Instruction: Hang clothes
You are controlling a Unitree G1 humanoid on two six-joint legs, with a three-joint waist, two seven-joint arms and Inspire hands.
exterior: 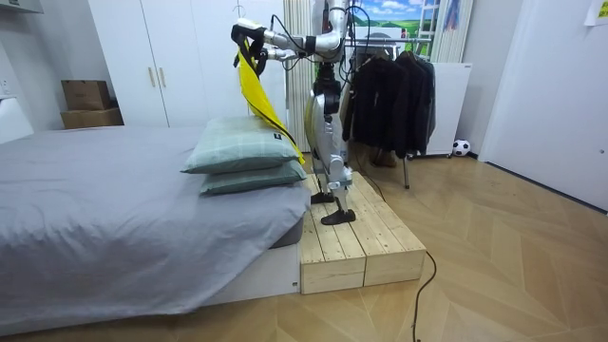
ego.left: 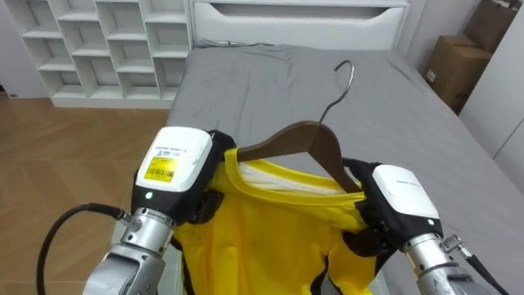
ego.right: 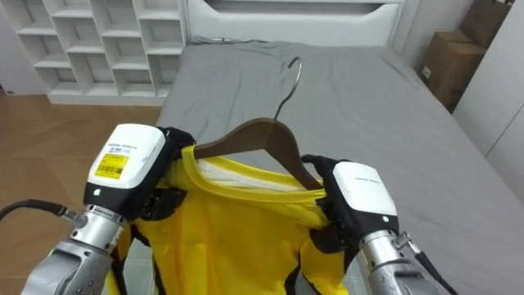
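One yellow garment is held up above the grey bed, its collar draped over one wooden hanger whose hook points far. The cloth is clasped at the left shoulder by the left hand while the right hand is still open at the right shoulder. Since only one end of the hanger is gripped with the cloth, the tilted hanger could be shaken loose and dropped. Two pillows are stacked on the bed near the robot.

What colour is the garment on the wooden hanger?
The garment is yellow; left eye view shows it best.
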